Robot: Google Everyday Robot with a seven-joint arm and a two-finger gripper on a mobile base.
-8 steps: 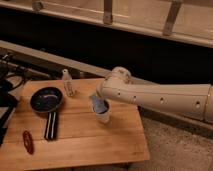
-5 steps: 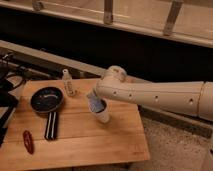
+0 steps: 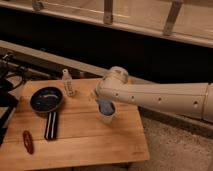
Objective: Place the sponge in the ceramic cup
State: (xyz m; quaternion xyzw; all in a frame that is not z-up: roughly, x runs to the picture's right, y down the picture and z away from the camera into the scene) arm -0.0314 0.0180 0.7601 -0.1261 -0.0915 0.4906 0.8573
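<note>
Over the wooden table [image 3: 90, 145] the arm [image 3: 160, 97] reaches in from the right, bent downward, its gripper [image 3: 100, 100] at the cup [image 3: 108, 119]. The blue sponge [image 3: 105, 106] sits in the cup's mouth. The gripper is open and no longer holds it.

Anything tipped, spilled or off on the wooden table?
Nothing stands out. The white ceramic cup and small clear bottle stand upright, the black frying pan sits flat, no spill shows. The gripper is right over the cup, with the blue sponge at its mouth.
</note>
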